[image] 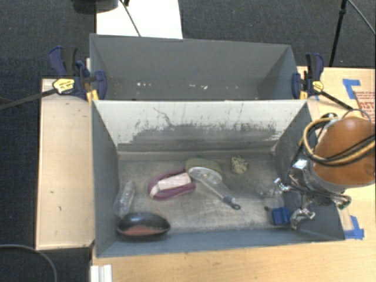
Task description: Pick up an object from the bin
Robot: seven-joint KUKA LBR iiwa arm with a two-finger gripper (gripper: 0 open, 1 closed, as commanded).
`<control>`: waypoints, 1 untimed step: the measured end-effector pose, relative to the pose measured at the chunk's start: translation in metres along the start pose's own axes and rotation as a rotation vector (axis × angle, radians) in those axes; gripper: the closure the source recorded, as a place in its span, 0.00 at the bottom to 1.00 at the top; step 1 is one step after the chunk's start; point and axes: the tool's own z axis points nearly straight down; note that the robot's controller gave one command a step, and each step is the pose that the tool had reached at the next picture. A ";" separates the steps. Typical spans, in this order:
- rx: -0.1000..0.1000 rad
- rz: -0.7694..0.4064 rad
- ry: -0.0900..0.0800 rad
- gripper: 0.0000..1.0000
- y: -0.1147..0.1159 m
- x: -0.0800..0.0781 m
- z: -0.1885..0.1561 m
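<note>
Blue block (pixel 279 216), small and squarish, lying flat on the floor of the grey metal bin (pixel 194 128), in the near right corner at the foot of the sloping right wall. Probably resting wherever dropped, like everything else here, loose and in no order. Just beside it, low in that same corner, the gripper (pixel 289 203), not seen closed round the block. Released or clenched: cannot tell.

Well apart to the left, a clear plastic scoop (pixel 210 182) lying partly over a pale round disc (pixel 202 164), with a purple-and-white piece (pixel 170 185) alongside and a small beige lump (pixel 238 165) behind. Far left, a dark oval thing (pixel 143 225) and a clear plastic scrap (pixel 124 197).

No brand, label or writing legible on any of them.
</note>
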 end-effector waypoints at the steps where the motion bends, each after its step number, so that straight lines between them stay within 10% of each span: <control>1: 0.000 0.068 0.003 0.00 -0.002 -0.001 0.002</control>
